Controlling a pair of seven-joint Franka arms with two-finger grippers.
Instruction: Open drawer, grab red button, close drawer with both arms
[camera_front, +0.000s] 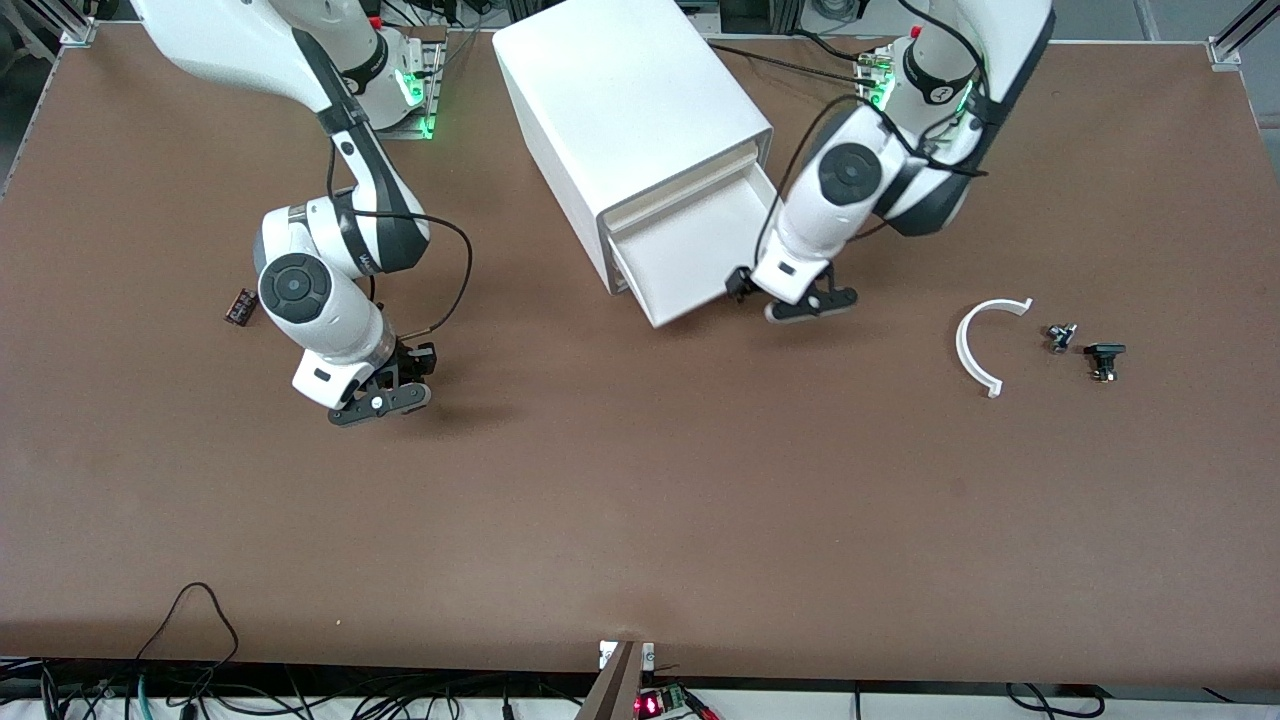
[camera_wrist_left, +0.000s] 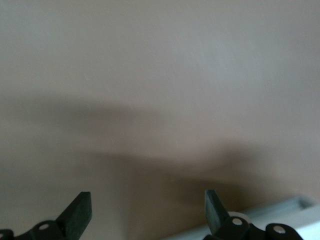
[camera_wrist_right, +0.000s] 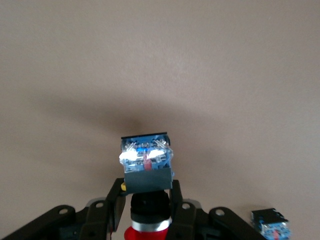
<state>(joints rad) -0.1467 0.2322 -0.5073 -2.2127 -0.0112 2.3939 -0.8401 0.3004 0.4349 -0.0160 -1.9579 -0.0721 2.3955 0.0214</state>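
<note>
The cabinet (camera_front: 625, 120) stands on the brown surface (camera_front: 640, 520) close to the edge where the arm bases are mounted, roughly midway along it. Its lowest drawer (camera_front: 690, 262) is pulled out toward the front camera; what lies inside cannot be made out. Left claw (camera_front: 792, 296) is held well above the surface at the corner of the open drawer front; in the left wrist view its fingers (camera_wrist_left: 80, 209) stand wide apart with nothing between them, bare surface beneath and a strip of white drawer rim at the frame edge. Right claw (camera_front: 385, 393) is over open surface toward the right arm's end, well apart from the cabinet. The right wrist view shows it closed on the button (camera_wrist_right: 147, 175): red cap between the fingers, dark block body projecting outward. A second small block component (camera_front: 241, 305) lies on the surface near the right arm. A white curved piece (camera_front: 975, 345) and two small dark parts (camera_front: 1085, 345) lie toward the left arm's end
</note>
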